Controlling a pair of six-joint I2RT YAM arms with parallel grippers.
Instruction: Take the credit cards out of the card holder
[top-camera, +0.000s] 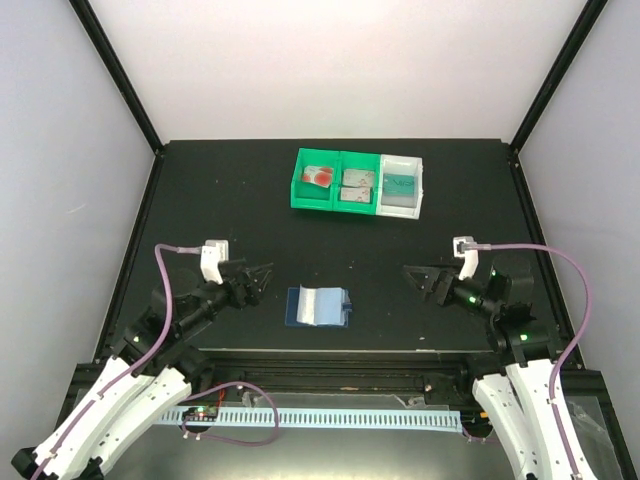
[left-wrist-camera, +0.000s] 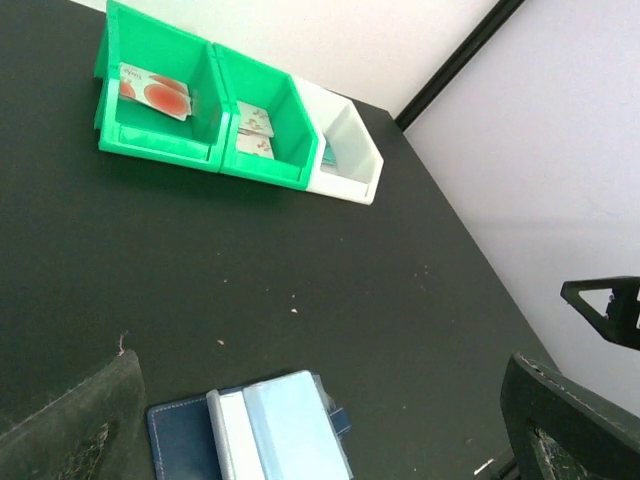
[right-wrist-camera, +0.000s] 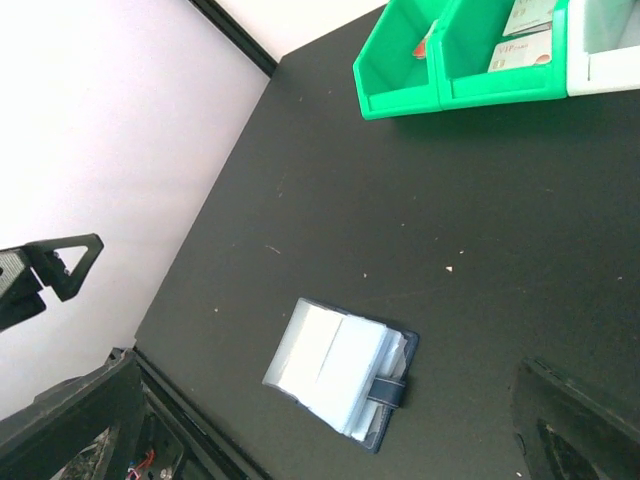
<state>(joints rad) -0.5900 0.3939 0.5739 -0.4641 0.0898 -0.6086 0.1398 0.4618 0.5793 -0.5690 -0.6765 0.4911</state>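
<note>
Both open, L hand (top-camera: 262, 277) & R hand (top-camera: 412, 275) flank card holder (top-camera: 317, 306).

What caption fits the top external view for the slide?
Left hand and right hand, both open, flank the unfolded card holder; credit cards lie in the bins beyond.

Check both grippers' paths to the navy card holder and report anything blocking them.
Nothing visible blocks either path. The dark navy folding card holder lies open on the black table between the open left gripper and right gripper; the green and white plastic bins sit farther back.
</note>
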